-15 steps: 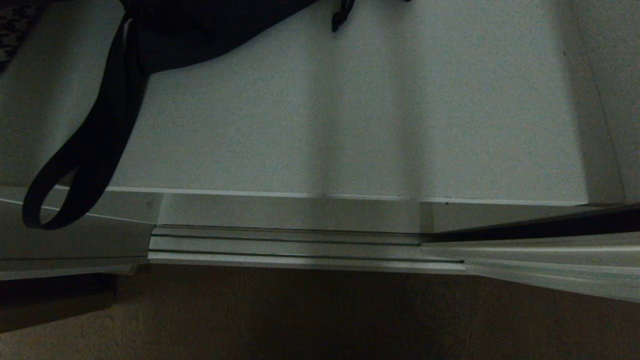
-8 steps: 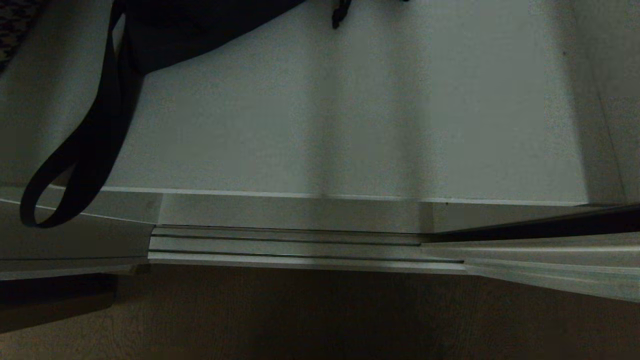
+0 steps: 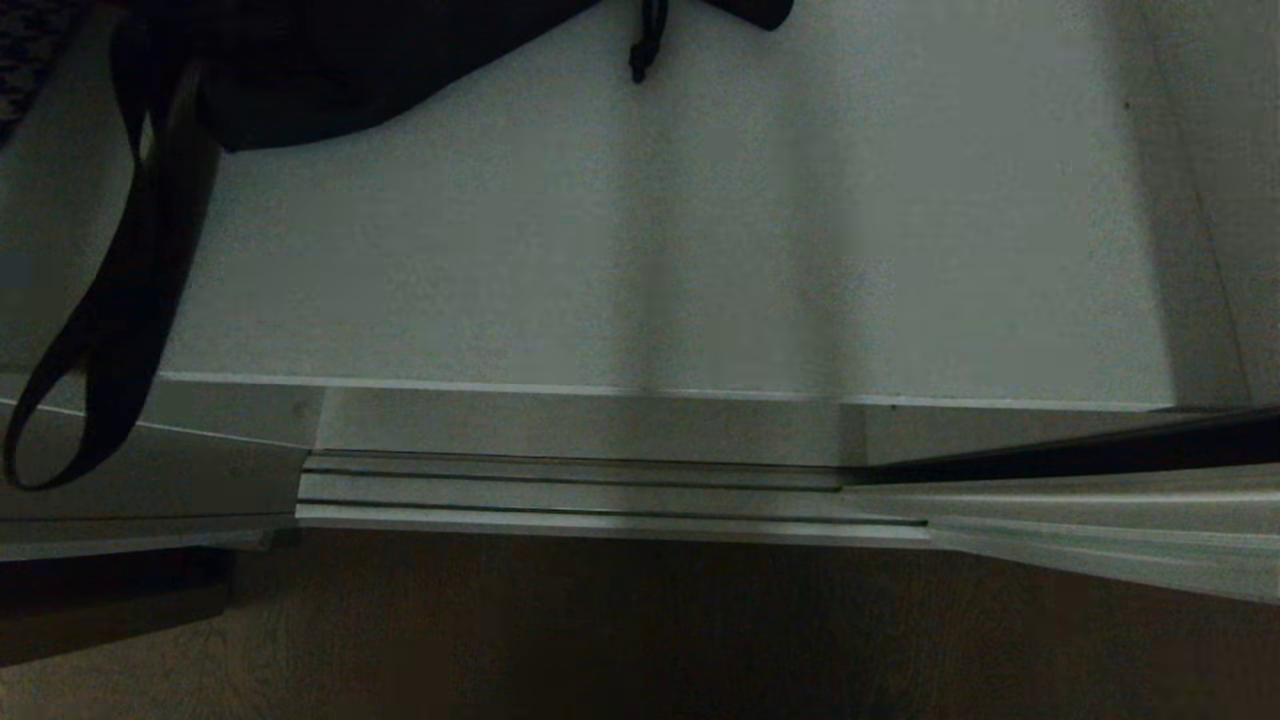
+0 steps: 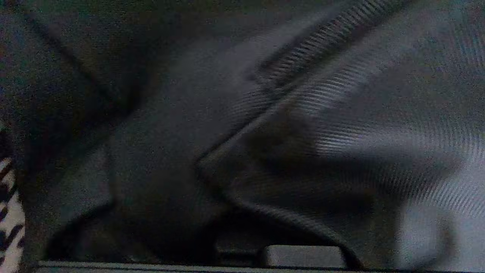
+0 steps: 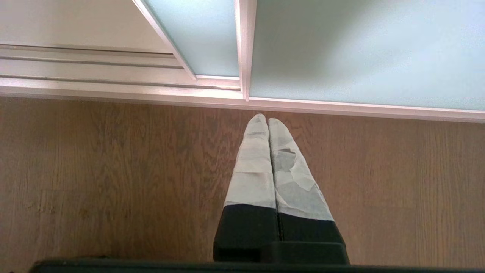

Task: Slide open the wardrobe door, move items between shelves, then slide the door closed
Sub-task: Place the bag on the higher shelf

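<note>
A bulky black bag (image 3: 330,60) hangs at the top left over the white-grey shelf (image 3: 700,250). Its broad flat strap (image 3: 120,300) loops down past the shelf's front edge. In the left wrist view the bag's fabric (image 4: 242,132) fills the picture and buries my left gripper's fingers, which are shut in it. My right gripper (image 5: 267,120) is shut and empty. It points down at the wood floor, just in front of the sliding wardrobe door (image 5: 360,49). In the head view the door (image 3: 1100,520) stands slid to the right, leaving the bay open.
A ribbed silver floor track (image 3: 600,490) runs below the shelf's front edge, with wood floor (image 3: 600,640) in front. A second frosted panel (image 5: 197,38) sits behind the door. A black-and-white patterned cloth (image 3: 30,40) shows at the far left. A short black cord (image 3: 640,50) dangles from the bag.
The bag has shifted left across the top of the head view. Its strap loop has swung left and hangs lower. The dangling cord has moved left with it.
</note>
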